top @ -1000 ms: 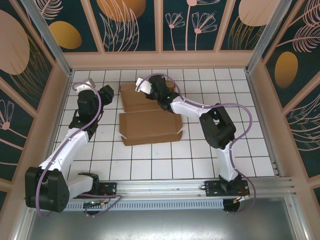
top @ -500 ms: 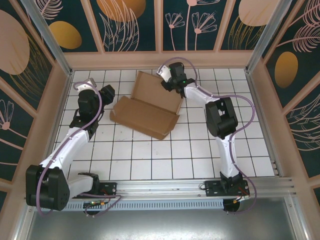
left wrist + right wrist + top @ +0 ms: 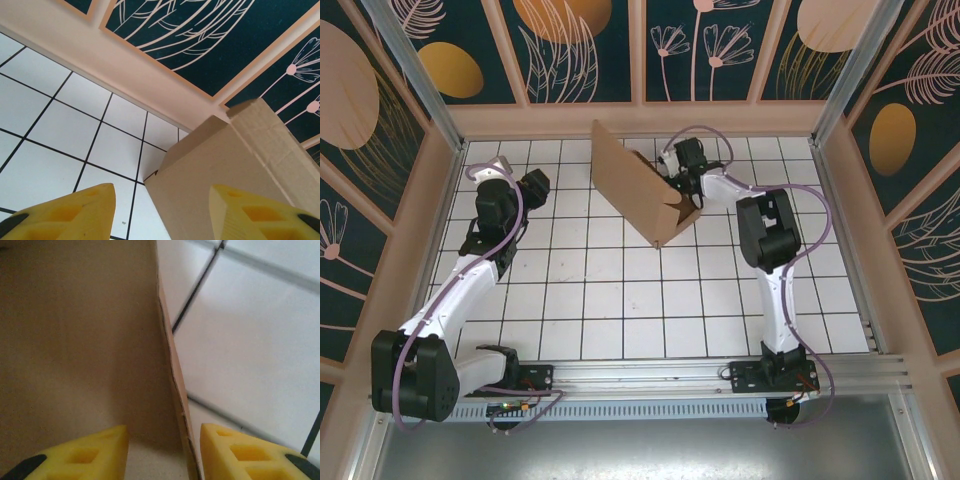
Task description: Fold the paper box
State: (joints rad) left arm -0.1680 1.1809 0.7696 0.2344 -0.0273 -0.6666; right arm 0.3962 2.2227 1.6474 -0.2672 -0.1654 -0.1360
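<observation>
I judge the task to be at an early stage. The paper box (image 3: 632, 185) is not a closed form: its base lies on the table at the far middle, and only the lid panel stands up on its left side, leaning, its broad brown face turned left, with what looks like a short wall turned up along its right side. Raising the remaining walls, tucking the flaps and closing the lid all appear still to be done. The right end effector (image 3: 678, 180) sits against the box's right side. In the right wrist view its fingers (image 3: 235, 450) straddle a thin cardboard edge with a visible gap, so I read the jaws as apart and not clamped. The left end effector (image 3: 538, 185) hangs well apart from the box on the left side of the table, jaws apart and empty, with a box corner ahead of it in the left wrist view. Against the earlier frames, the box lay flat across the far middle of the table, then half lifted and turned; its lid panel is now almost upright and the box further right. The right arm has swung rightward with it, and the left arm has not moved.
</observation>
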